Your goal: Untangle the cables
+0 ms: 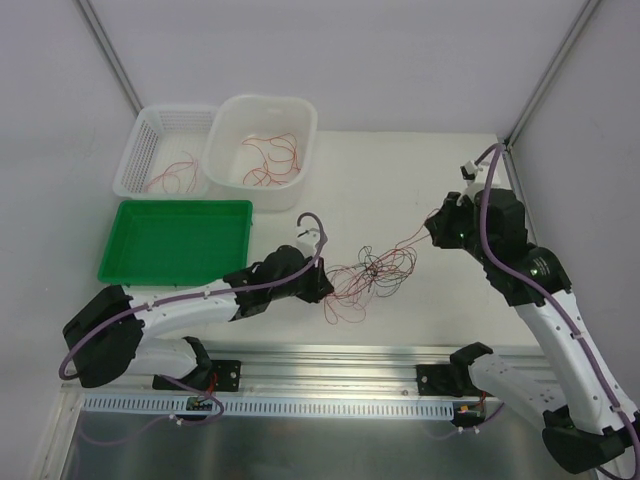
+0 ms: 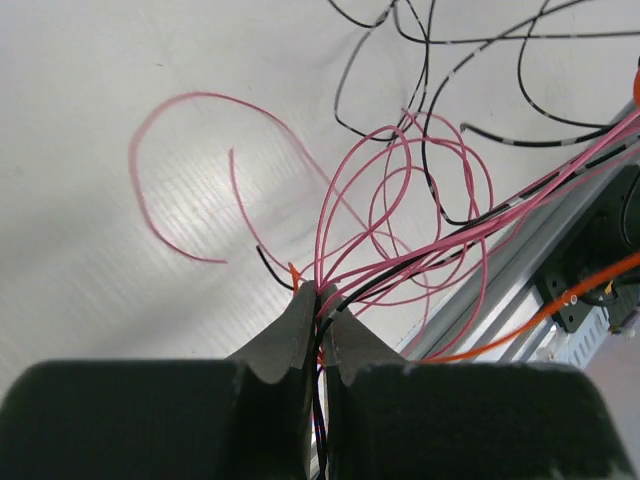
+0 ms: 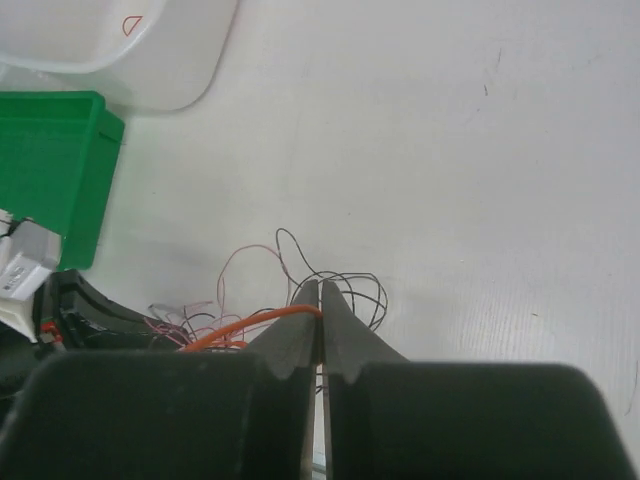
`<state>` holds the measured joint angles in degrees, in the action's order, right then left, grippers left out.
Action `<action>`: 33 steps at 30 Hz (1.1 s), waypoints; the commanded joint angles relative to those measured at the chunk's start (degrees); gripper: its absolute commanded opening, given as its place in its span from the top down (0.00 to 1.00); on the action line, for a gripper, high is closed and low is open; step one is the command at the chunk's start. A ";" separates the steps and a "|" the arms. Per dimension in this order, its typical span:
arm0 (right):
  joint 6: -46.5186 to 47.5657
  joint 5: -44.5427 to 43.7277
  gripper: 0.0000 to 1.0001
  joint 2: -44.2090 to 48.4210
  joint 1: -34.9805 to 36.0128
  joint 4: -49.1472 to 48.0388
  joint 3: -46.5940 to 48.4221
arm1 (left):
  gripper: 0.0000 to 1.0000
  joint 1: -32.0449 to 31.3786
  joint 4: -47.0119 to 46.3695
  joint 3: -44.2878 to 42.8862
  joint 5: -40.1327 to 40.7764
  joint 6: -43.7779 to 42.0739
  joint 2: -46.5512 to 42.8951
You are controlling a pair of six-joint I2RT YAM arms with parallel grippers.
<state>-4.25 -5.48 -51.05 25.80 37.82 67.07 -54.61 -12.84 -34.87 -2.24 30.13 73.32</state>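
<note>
The cables (image 1: 370, 272) lie in a loose tangle of red, orange and black loops on the white table between my two arms. My left gripper (image 1: 322, 288) sits at the tangle's left edge. In the left wrist view it (image 2: 320, 290) is shut on a bunch of pink-red and black cables (image 2: 400, 190) that fan out from the tips. My right gripper (image 1: 432, 228) hangs up and to the right of the tangle. It (image 3: 321, 285) is shut on one orange cable (image 3: 240, 328), which runs taut down to the tangle (image 3: 330, 285).
A green tray (image 1: 175, 240) lies at the left. Behind it stand a white slatted basket (image 1: 140, 150) and a white tub (image 1: 300, 120), each holding a few red wires. An aluminium rail (image 1: 340, 360) runs along the near edge, close to the tangle.
</note>
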 commanded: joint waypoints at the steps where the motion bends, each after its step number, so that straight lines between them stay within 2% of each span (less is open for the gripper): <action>1: 0.83 -2.34 0.99 0.07 -1.54 1.90 -0.88 | 1.00 1.26 1.57 1.56 6.80 4.05 -4.14; 5: 1.87 -1.29 0.99 1.83 -6.72 2.77 -0.28 | 1.00 7.40 11.41 2.61 12.16 11.07 -4.50; 8: 3.63 -0.77 0.99 1.92 -10.50 5.32 3.59 | 1.00 13.19 15.11 6.03 12.70 16.18 -5.64; 11: 3.81 0.99 0.99 2.00 -14.37 6.38 7.72 | 1.00 15.40 16.53 8.67 14.10 18.82 -8.27; 19: 3.29 3.97 0.99 0.34 -21.48 5.16 18.70 | 1.00 16.46 19.87 8.15 16.30 19.35 -8.37; 27: 1.09 9.77 0.99 -9.75 -23.52 4.27 41.35 | 1.00 16.47 20.31 8.59 15.78 20.76 -4.33; 30: -2.15 18.45 0.99 -13.01 -23.52 4.02 43.76 | 1.00 16.47 20.31 8.42 14.20 20.15 -4.15; 31: -3.12 24.40 0.99 -12.94 -23.60 1.75 42.37 | 1.00 16.47 19.96 8.07 13.76 19.62 -4.50; 33: -6.20 29.71 0.99 -12.15 -23.08 -1.51 36.93 | 1.00 16.29 18.91 7.89 10.70 16.64 -6.24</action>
<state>-5.67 11.99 -61.95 2.50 40.07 108.09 -38.52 6.55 -26.70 10.96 49.52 68.97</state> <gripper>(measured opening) 0.019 0.010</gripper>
